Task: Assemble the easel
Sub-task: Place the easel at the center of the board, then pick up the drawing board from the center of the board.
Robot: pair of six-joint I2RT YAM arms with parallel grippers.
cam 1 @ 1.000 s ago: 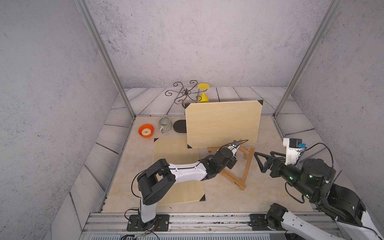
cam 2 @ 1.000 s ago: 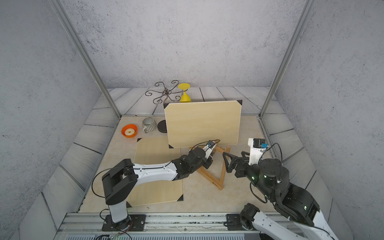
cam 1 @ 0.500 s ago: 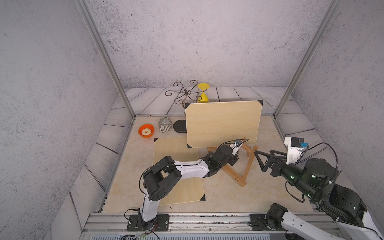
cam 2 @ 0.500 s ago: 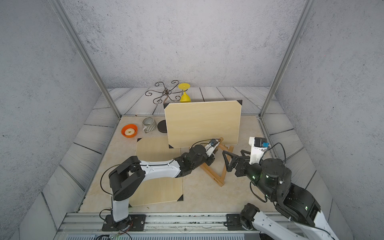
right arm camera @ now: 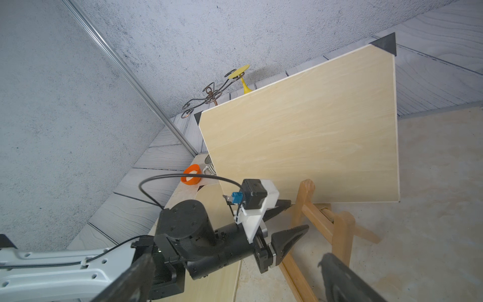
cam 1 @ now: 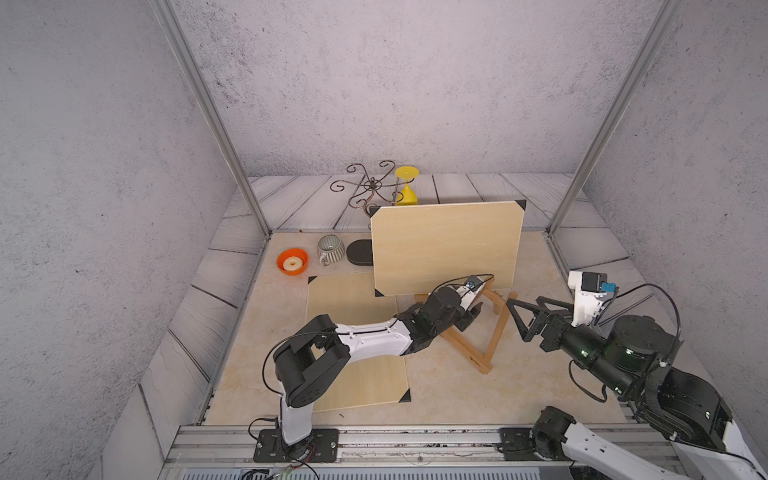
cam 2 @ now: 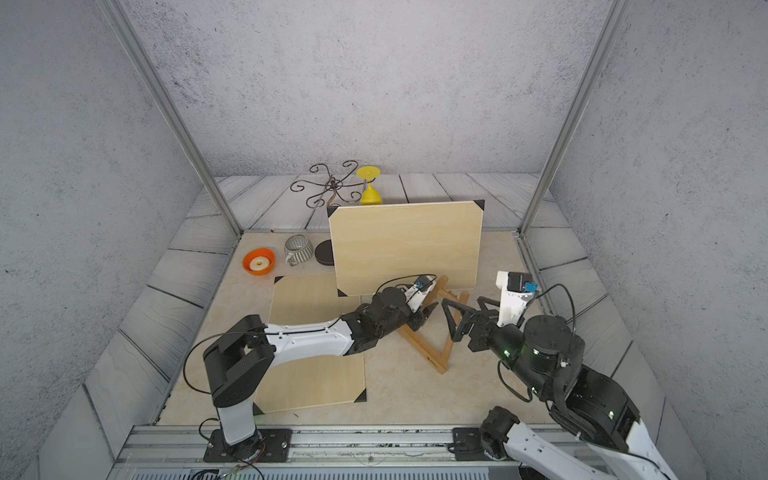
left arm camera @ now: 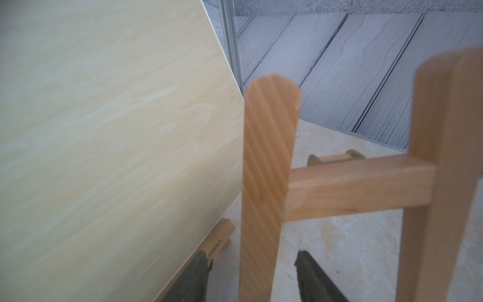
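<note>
Right wrist view: left arm (right arm camera: 65, 261) outstretched, left pincer (right arm camera: 298, 215) spread astride easel (right arm camera: 343, 235) leg; right pincer (cam 1: 523, 301) spread.

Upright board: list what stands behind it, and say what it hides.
Behind the upright board, a yellow goblet and a wire stand show above its top edge. A black disc is partly covered. Whatever props the board is hidden.
</note>
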